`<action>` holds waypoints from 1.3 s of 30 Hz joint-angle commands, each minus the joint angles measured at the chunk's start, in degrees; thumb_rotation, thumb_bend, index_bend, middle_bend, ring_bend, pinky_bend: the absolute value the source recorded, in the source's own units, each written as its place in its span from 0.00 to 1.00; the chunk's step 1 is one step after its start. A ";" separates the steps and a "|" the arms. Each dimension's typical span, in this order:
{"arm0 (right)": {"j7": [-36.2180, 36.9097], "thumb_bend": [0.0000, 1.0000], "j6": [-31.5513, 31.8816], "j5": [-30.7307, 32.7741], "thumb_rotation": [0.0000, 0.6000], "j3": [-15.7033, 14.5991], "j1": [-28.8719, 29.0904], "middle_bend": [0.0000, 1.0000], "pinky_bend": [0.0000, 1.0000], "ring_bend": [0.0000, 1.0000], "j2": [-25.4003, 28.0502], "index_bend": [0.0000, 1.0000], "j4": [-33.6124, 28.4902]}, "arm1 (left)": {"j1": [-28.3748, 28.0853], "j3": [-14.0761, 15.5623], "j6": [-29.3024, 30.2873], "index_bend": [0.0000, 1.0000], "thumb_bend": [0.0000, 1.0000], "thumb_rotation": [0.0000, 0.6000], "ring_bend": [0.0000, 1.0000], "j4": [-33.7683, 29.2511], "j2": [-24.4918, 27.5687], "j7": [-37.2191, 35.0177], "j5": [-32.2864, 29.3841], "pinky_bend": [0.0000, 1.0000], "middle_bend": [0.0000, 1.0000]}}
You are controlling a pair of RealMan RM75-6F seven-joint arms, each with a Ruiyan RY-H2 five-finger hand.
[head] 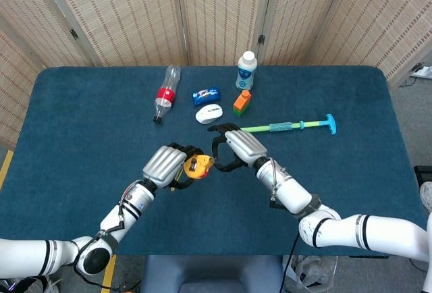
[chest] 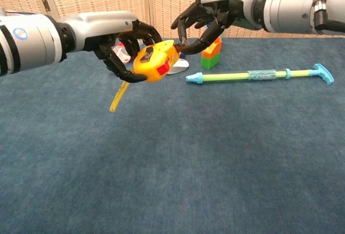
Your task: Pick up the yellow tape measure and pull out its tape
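Observation:
My left hand (head: 164,164) (chest: 119,35) grips the yellow tape measure (head: 197,167) (chest: 156,61) above the table's middle, its red button facing the chest view. A yellow strip (chest: 118,95) hangs down from the case under the left hand. My right hand (head: 241,147) (chest: 211,14) hovers just right of the case with its fingers curled and spread. One of its fingertips (chest: 181,45) touches the case's upper right corner. The dark end of the tape shows between the right hand's thumb and fingers.
Behind the hands lie a plastic bottle with a red label (head: 164,95), a blue packet (head: 206,94), a white mouse (head: 209,113), a white bottle (head: 246,70) and an orange-green block (head: 241,102). A green stick with a cyan handle (head: 290,127) lies to the right.

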 commanded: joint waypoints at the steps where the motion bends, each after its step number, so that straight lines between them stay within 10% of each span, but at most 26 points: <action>1: -0.11 0.33 0.07 0.01 1.00 -0.09 0.03 0.17 0.02 0.09 -0.07 0.59 0.04 | -0.01 0.05 0.00 0.55 0.38 1.00 0.54 0.12 -0.09 -0.05 0.02 0.29 0.60; 39: 3.23 0.43 0.38 -2.48 1.00 -0.26 -4.06 0.20 0.02 0.12 6.61 0.63 -4.87 | 2.74 3.53 -2.69 0.55 0.38 1.00 0.54 9.48 -0.27 -3.64 1.36 0.27 0.60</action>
